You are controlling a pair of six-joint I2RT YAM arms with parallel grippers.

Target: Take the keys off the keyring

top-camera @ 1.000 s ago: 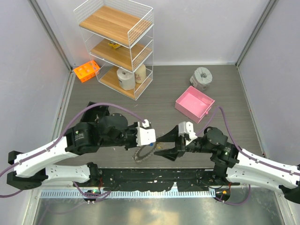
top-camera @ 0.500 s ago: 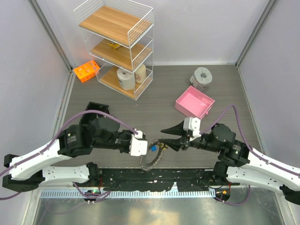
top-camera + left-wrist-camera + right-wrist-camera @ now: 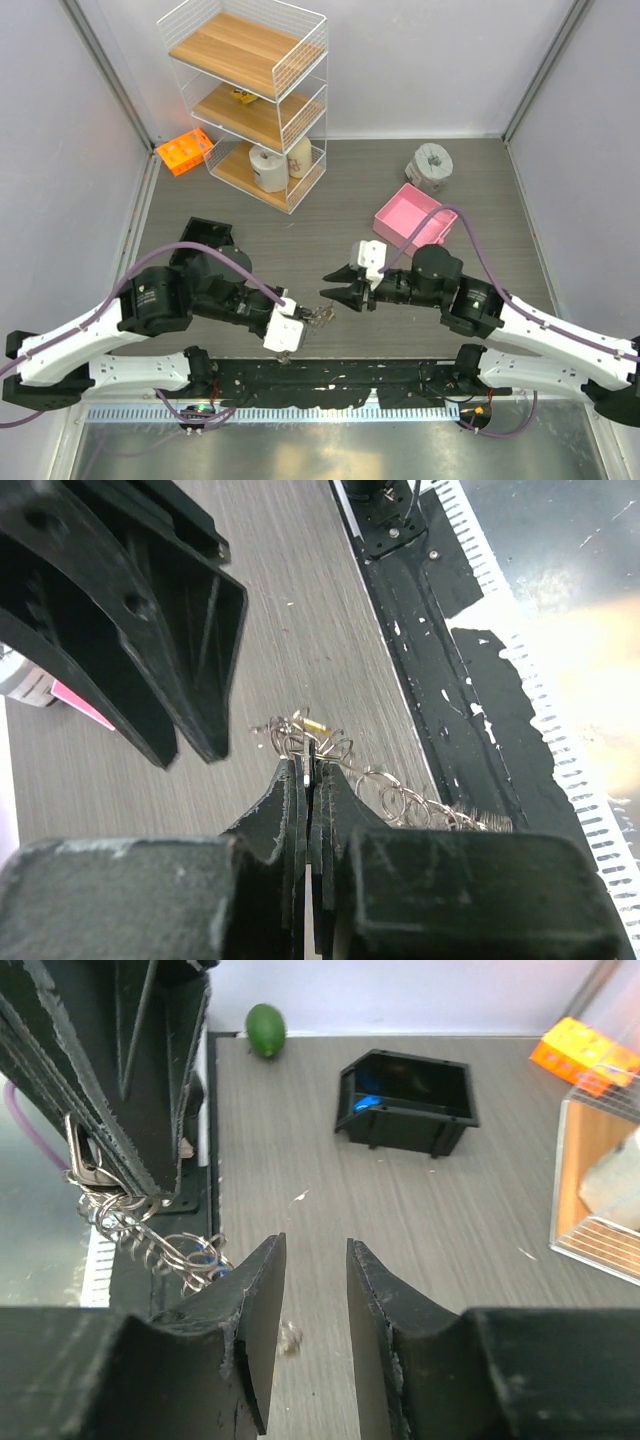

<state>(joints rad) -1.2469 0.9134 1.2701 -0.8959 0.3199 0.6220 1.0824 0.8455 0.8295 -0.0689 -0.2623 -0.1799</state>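
Light, loose keyring held up over the near edge of the worktop (image 3: 330, 200).
The left end effector (image 3: 310, 770) is pressed together on the keyring (image 3: 400, 802), which looks like thin, slippery wire. The right end effector (image 3: 315, 1260) is spread beside the small keys (image 3: 205, 1256), probably best taken by their flat heads.

In the left wrist view the keyring (image 3: 400, 800) runs behind the left gripper (image 3: 309, 772), whose jaws pinch it, so you can't follow its loop round. Of the keys (image 3: 318, 724) only a yellow tip shows (the rest blur into the wire). From above, most of the ring lies under that gripper, and the keys are too small to tell apart. In the right wrist view the coils slip behind a finger of the right gripper (image 3: 313, 1247), and the wire shelf (image 3: 598, 1230) is cut off by the right edge.
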